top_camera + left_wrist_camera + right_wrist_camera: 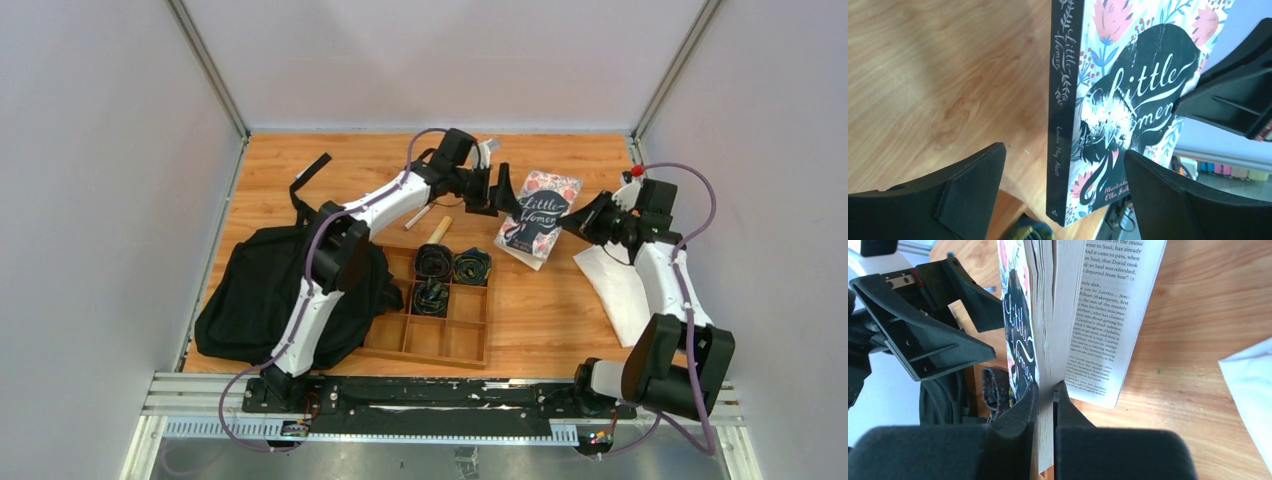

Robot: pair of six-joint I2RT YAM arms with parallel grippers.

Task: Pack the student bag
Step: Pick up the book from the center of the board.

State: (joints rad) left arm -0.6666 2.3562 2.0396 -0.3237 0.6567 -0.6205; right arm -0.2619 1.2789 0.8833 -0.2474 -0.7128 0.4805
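The student bag (265,290), a floppy black backpack, lies at the table's left with a strap (310,172) trailing toward the back. A book, "Little Women" (540,215), is held tilted above the table. My right gripper (580,222) is shut on its page edge, seen close in the right wrist view (1046,395). My left gripper (503,192) is open at the book's spine side. In the left wrist view the book (1118,100) has its lower corner between my open left gripper's (1063,200) jaws, and I see no contact.
A wooden compartment tray (465,342) with three rolled socks (435,262) sits right of the bag. A white pen (418,216) and a wooden stick (440,230) lie behind the tray. A white sheet (612,285) lies under the right arm.
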